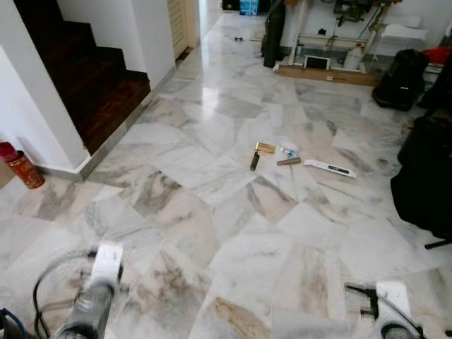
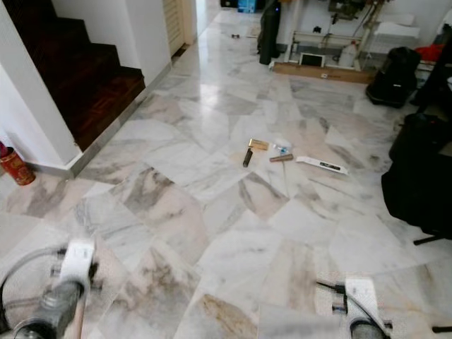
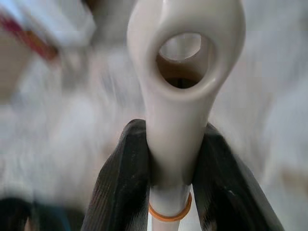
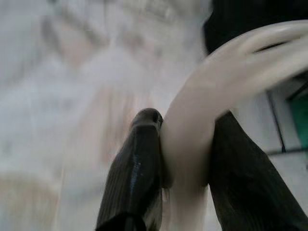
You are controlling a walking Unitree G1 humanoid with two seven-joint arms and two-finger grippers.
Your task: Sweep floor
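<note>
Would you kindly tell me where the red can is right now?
The red can stands on the marble floor at the far left of the head views, against the white wall corner beside the dark staircase.

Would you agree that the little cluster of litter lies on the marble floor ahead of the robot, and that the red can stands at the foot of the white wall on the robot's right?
Not quite: the red can stands at the wall's foot on the robot's left, as the left eye view shows. The litter does lie on the marble floor ahead.
</note>
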